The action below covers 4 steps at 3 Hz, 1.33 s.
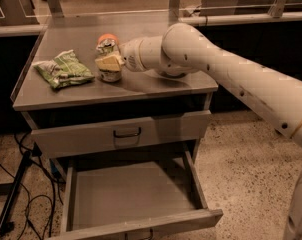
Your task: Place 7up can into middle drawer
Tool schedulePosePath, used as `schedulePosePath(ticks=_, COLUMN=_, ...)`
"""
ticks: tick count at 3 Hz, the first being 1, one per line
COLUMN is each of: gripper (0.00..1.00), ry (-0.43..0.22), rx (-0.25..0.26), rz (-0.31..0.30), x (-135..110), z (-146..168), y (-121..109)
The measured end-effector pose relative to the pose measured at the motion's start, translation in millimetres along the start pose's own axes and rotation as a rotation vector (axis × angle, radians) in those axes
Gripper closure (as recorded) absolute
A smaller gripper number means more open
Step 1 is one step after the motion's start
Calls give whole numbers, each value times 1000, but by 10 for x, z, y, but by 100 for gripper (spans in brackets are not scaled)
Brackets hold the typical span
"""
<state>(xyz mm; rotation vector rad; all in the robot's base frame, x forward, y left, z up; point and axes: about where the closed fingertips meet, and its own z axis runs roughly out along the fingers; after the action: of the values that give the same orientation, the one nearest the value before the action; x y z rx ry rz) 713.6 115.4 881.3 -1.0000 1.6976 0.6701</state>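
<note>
The 7up can [107,48], green and white with a silver top, stands on the cabinet top [156,86] left of the middle. My gripper [109,62] reaches in from the right and is shut on the can's body, with one cream finger [108,61] across its front. The can's base shows just below the finger, at the tabletop. The middle drawer [133,196] is pulled out wide below, its grey floor bare.
A round orange fruit [109,36] sits right behind the can. A green and white snack bag [65,69] lies to its left. The top drawer front [81,138] with a black loop handle is closed. Black cables [21,194] lie on the floor at the left.
</note>
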Motion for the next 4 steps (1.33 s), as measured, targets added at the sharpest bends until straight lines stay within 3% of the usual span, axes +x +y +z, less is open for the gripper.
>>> schedulePosePath(ticks=1, gripper=100, ry=0, rx=0, rz=0, x=0, z=0, y=0)
schedulePosePath(ticks=3, gripper=100, ry=-20, rx=-4, rz=10, x=-44, z=-43, y=28)
schedulePosePath(ticks=4, gripper=100, ry=-37, rx=0, rz=17, x=-128, z=-288, y=135)
